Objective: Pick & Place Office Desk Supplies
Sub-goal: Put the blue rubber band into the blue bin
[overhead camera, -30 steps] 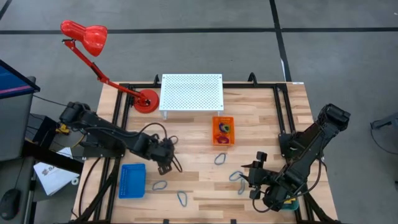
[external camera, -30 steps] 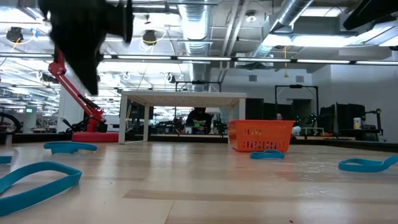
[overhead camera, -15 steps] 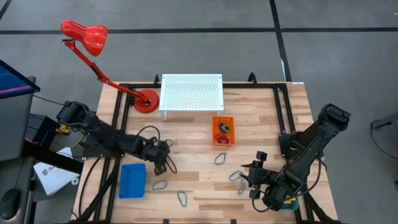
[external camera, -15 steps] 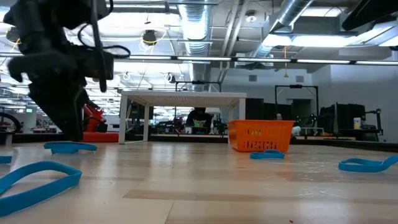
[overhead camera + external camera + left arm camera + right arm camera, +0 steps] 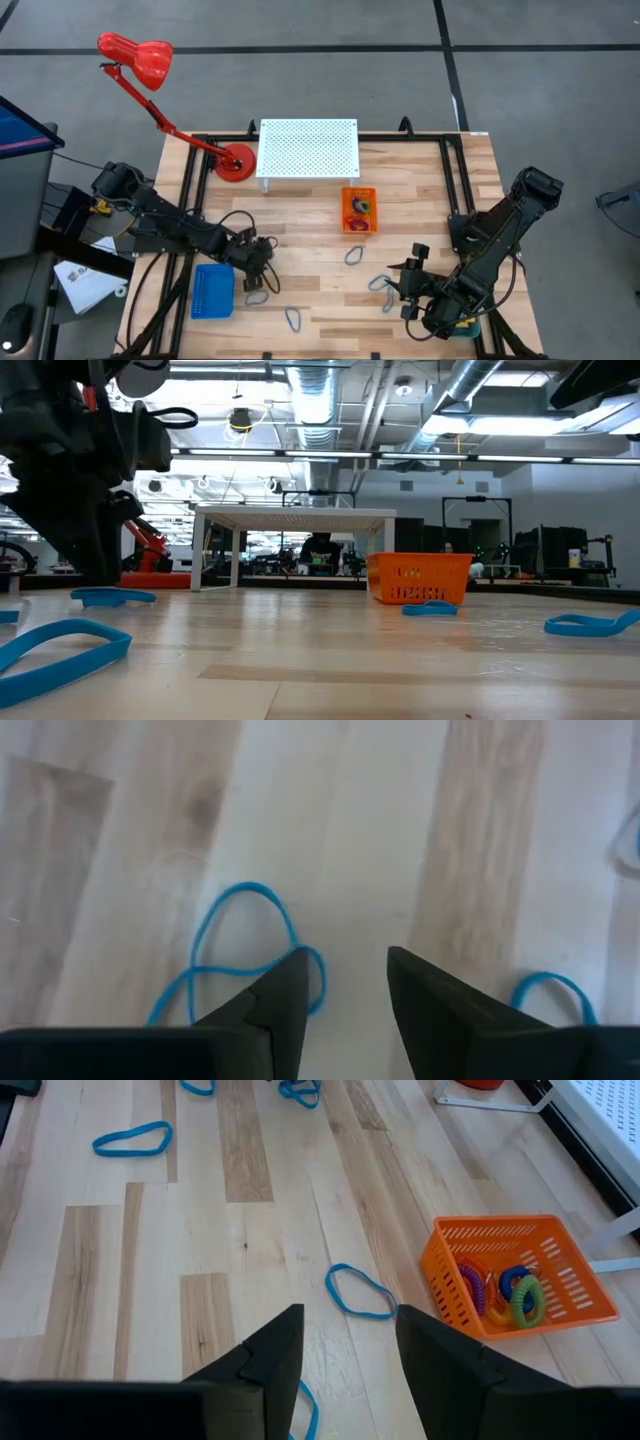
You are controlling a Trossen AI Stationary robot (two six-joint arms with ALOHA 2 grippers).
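Thin blue wire loops lie flat on the wooden table: one [image 5: 258, 297] beside the blue tray [image 5: 212, 290], others [image 5: 292, 319], [image 5: 355, 256], [image 5: 380, 283]. My left gripper [image 5: 262, 279] is open and low over another loop, which lies by one fingertip [image 5: 293, 970]; in the low view the arm stands over that loop [image 5: 112, 597]. My right gripper [image 5: 409, 287] waits open near the near right edge, with a loop [image 5: 358, 1292] ahead of it. The orange tray [image 5: 359, 210] holds coloured rings [image 5: 510, 1285]. My left gripper points down at the table with one fingertip [image 5: 296, 963] over the end of the blue loop [image 5: 312, 982] beyond the one beside the blue tray. The loop lies flat on the wood. I cannot tell whether the fingertip touches it.
A white perforated stand [image 5: 308, 148] and the red desk lamp's base [image 5: 235, 160] sit along the far edge. A teal tray edge [image 5: 470, 330] shows under the right arm. Bare wood lies between the orange tray and the left gripper.
My left gripper has moved toward the near edge and slightly left, and has come down over the blue loop beyond the one beside the blue tray. The loops and trays have stayed where they were.
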